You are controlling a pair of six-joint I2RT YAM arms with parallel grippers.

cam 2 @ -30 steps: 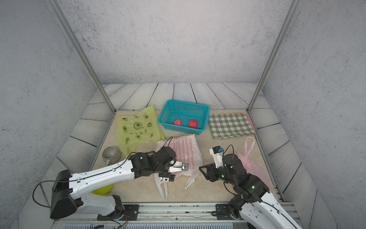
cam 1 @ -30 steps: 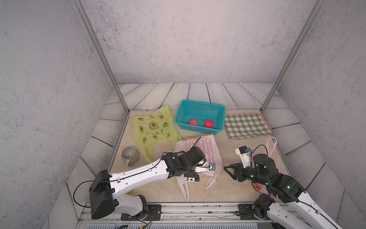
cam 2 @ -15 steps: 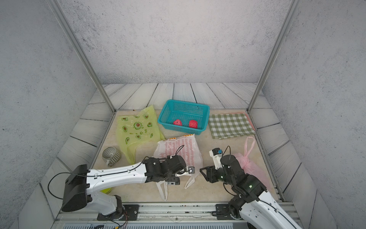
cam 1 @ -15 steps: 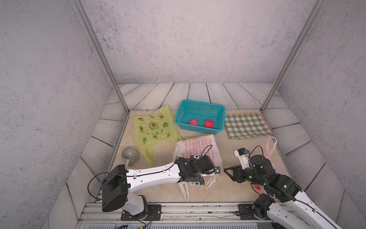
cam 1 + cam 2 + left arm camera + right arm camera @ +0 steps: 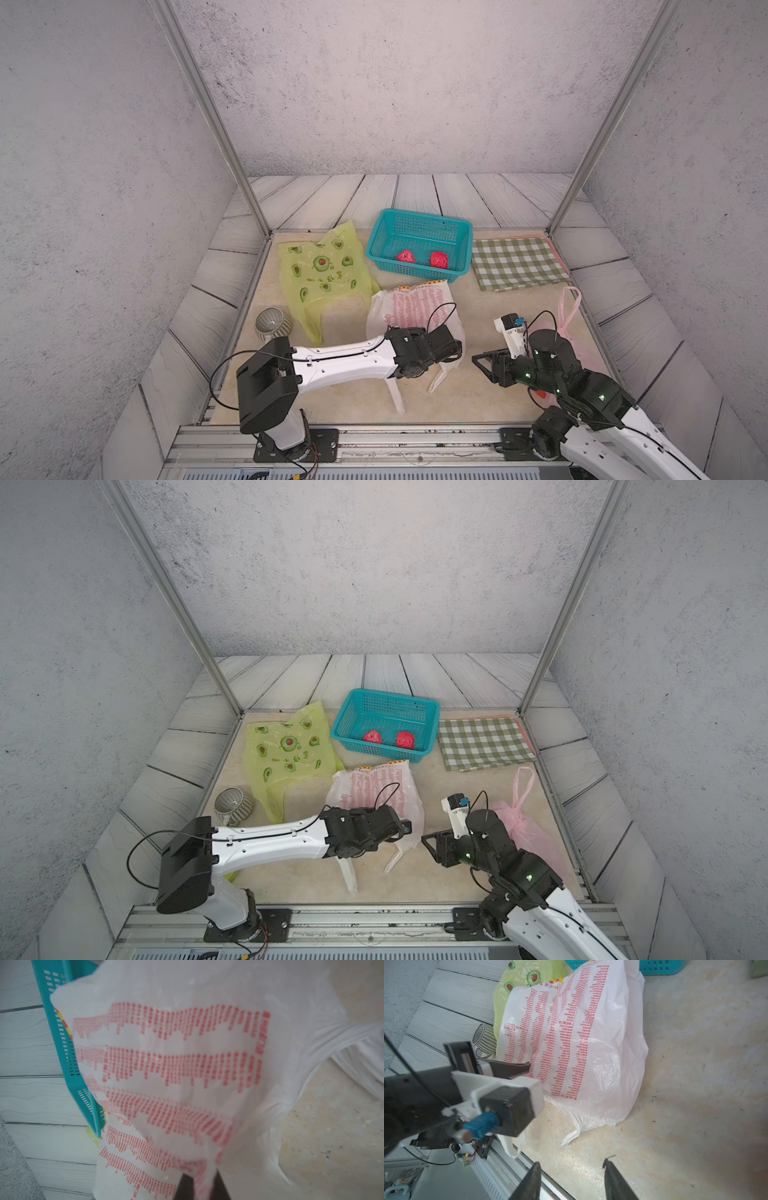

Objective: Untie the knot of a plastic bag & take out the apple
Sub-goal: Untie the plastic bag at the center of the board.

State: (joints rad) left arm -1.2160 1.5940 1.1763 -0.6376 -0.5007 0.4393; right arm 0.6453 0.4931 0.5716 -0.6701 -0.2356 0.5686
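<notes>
- The left gripper (image 5: pixel 199 1184) is clenched on a fold of the white bag (image 5: pixel 409 308).
- The right gripper (image 5: pixel 572 1164) hangs released over the bare table (image 5: pixel 695 1084), apart from the bag.
- The bag lies mid-table, just before the teal basket (image 5: pixel 424 229).
- Whether an apple is inside cannot be told.

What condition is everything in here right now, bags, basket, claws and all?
Left gripper: shut on white bag.
White bag: handles untied, pinched.
Right gripper: open, empty.
Green bag: flat, handles loose.
Pink bag: partly hidden, knot unclear.
Basket: upright, holding two red fruits.
Cloth: folded flat.
Cup: upright.
</notes>
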